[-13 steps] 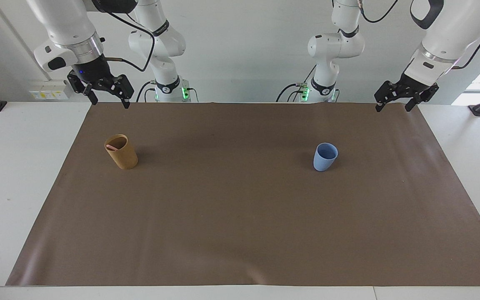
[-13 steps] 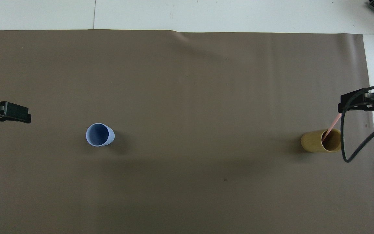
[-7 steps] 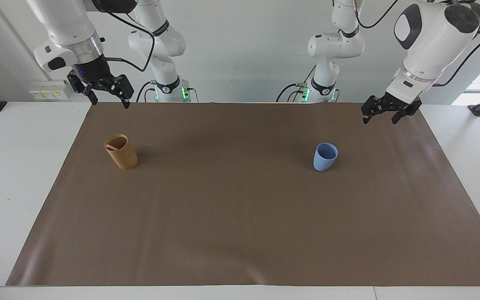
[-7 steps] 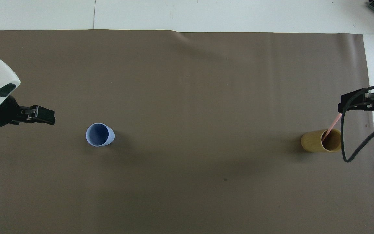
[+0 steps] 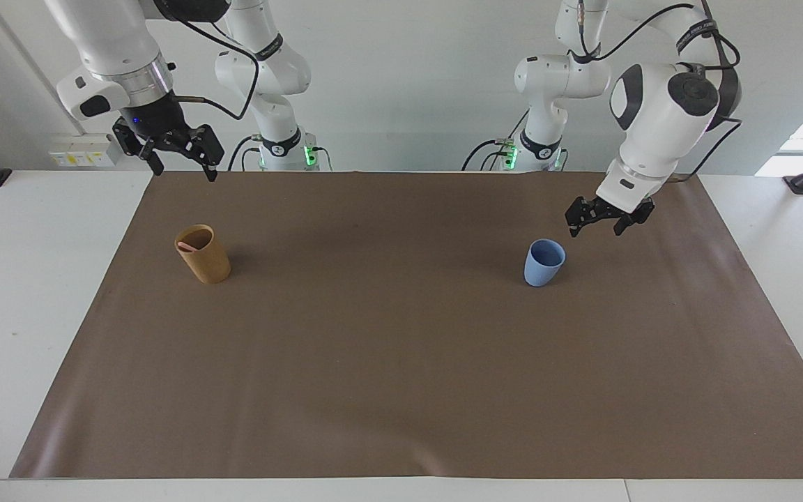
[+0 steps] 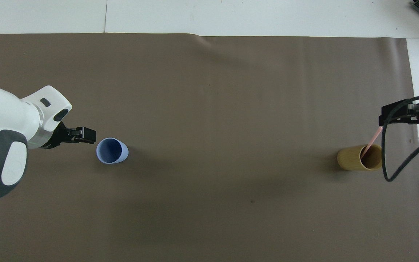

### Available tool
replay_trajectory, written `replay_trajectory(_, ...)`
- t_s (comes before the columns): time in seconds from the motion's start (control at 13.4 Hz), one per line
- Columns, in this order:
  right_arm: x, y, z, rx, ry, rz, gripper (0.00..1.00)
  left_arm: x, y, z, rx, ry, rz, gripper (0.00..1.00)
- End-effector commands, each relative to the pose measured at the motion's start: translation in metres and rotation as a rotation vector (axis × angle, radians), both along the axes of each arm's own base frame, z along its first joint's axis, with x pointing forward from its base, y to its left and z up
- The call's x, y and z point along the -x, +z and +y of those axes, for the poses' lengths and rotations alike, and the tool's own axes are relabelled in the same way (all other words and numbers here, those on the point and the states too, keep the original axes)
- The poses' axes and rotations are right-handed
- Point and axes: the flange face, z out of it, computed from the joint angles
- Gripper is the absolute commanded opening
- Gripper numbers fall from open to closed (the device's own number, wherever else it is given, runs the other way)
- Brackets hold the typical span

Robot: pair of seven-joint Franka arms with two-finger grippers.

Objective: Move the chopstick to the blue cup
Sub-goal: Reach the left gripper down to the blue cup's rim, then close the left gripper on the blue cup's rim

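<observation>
Facing view: I see my left tool (image 5: 598, 223) spread beside the blue cup (image 5: 544, 262); right tool (image 5: 177, 157) spread, waiting.

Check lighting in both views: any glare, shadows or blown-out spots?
Facing view: bright window patch at the edge past the left arm's end, pale sheen along the brown mat edge. Overhead view: soft shadows beside the blue cup and the tan cup; no hard glare.

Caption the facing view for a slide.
Left gripper open above the blue cup; chopstick in tan cup.
</observation>
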Motion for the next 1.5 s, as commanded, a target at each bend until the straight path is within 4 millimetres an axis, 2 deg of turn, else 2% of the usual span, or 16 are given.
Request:
replay_trajectory(0.0,0.006,0.0,-0.002,-0.006,0.018,-0.003,1.0,0.011,-0.05,-0.013,0.001,-0.01,0.001,1.0)
replay_trajectory(0.07,0.006,0.0,-0.002,-0.006,0.018,-0.003,1.0,0.016,-0.062,-0.013,-0.001,-0.001,0.007,1.0)
replay_trajectory(0.15,0.006,0.0,-0.003,-0.006,0.016,-0.004,1.0,0.019,-0.065,-0.014,-0.003,0.016,0.012,1.0)
replay_trajectory(0.3,0.005,0.0,-0.003,-0.006,0.016,-0.005,1.0,0.018,-0.07,-0.015,-0.002,0.018,0.007,1.0)
replay_trajectory(0.52,0.005,0.0,-0.002,-0.006,0.018,-0.005,1.0,0.011,-0.098,-0.016,-0.003,0.002,0.022,1.0)
replay_trajectory(0.67,0.005,0.0,-0.002,-0.006,0.018,-0.005,1.0,0.008,-0.098,-0.011,0.0,-0.008,0.008,1.0)
replay_trajectory(0.75,0.006,0.001,-0.002,-0.006,0.018,-0.005,1.0,0.008,-0.098,-0.011,0.0,-0.01,0.008,0.91)
replay_trajectory(0.82,0.005,0.0,-0.002,-0.006,0.018,-0.005,1.0,0.007,-0.098,-0.011,0.0,-0.004,0.007,0.56)
replay_trajectory(0.9,0.006,0.001,-0.002,-0.006,0.018,-0.005,1.0,0.006,-0.097,-0.009,0.001,-0.008,0.008,0.14)
replay_trajectory(0.97,0.006,0.001,-0.001,-0.006,0.019,-0.005,1.0,0.005,-0.096,-0.01,0.0,0.001,0.007,0.0)
replay_trajectory(1.42,0.006,0.001,-0.002,-0.006,0.018,-0.007,1.0,0.003,-0.092,-0.009,-0.002,0.01,0.019,0.0)
